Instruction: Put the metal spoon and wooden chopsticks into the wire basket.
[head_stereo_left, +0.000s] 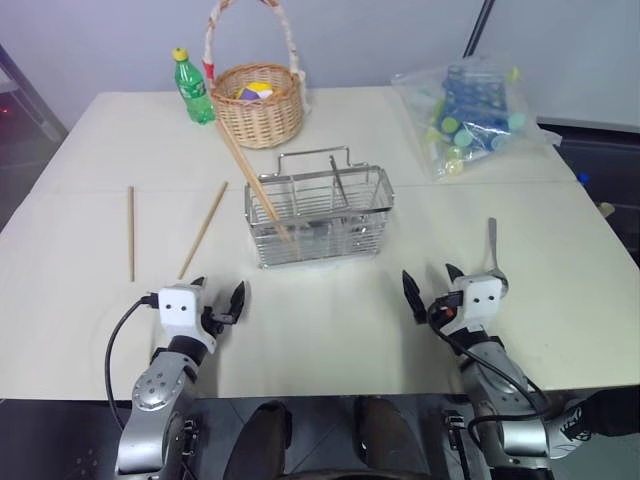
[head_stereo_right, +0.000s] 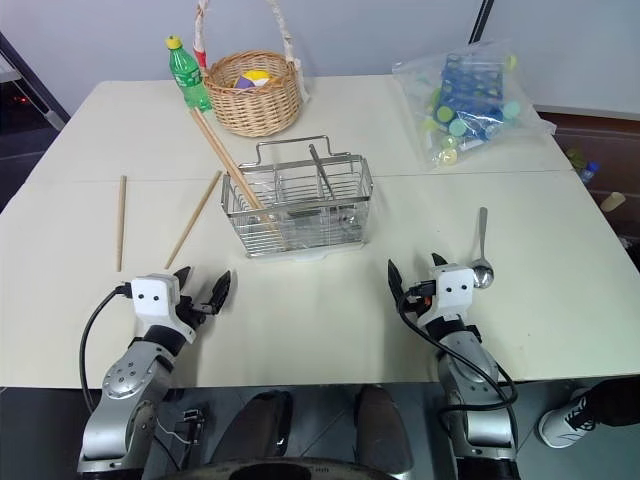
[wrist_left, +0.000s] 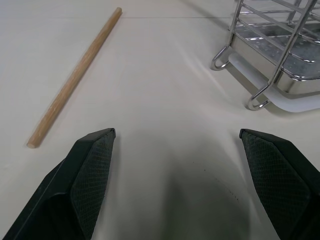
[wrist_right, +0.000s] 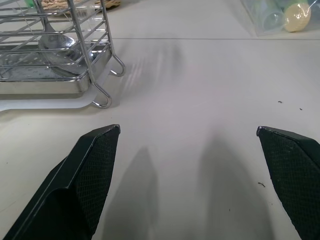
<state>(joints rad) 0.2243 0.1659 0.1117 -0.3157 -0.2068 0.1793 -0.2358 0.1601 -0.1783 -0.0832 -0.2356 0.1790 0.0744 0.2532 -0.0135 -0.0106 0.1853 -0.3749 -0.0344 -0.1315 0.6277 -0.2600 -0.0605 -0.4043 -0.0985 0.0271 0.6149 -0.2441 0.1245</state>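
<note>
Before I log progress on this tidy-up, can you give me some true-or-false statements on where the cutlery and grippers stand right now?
1. Two wooden chopsticks lie flat on the table, left of the wire basket. True.
2. A metal spoon lies inside the wicker basket. False: it lies on the table beside the right gripper.
3. Chopsticks already lean in the wire basket. True.
4. The left gripper is shut on a chopstick. False: it is open and holds nothing.
5. The green bottle stands upright beside the wicker basket. True.
6. The right gripper holds a spoon. False: it is open and empty.
</note>
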